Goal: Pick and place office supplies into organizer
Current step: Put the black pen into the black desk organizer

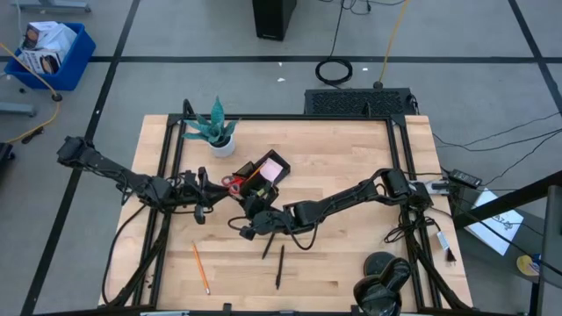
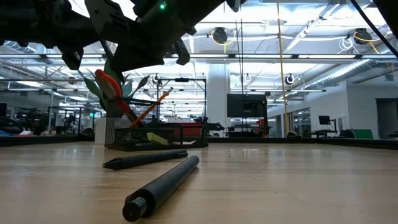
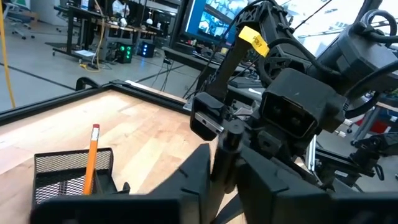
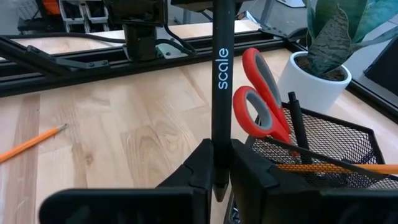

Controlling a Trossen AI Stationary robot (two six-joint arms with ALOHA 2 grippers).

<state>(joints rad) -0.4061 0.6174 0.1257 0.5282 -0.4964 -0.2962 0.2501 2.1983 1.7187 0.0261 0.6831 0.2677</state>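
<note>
The right gripper [image 4: 221,171] is clamped on a slim black pen [image 4: 222,74], held upright between its two fingers; white lettering down the pen's barrel reads "scale". In the high view this gripper [image 1: 250,224] sits just beside the near edge of the black mesh organizer [image 1: 263,175], which stands near the middle of the wooden table [image 1: 351,254].

Standing in the organizer are red-handled scissors [image 4: 261,99], handles up, a black pen and an orange pencil [image 4: 329,167] lying slantwise across it. A pink sticky-note pad [image 1: 273,167] rests at the organizer's far end.

The left gripper [image 1: 204,188] hovers just beside the organizer on the side toward the left arm; its fingers are nearly together.

On the table, on the near side of the organizer, lie two more black pens [image 1: 280,266], and farther toward the left arm an orange pencil [image 1: 200,268]. A potted green plant [image 1: 217,132] in a white pot stands beyond the organizer.
</note>
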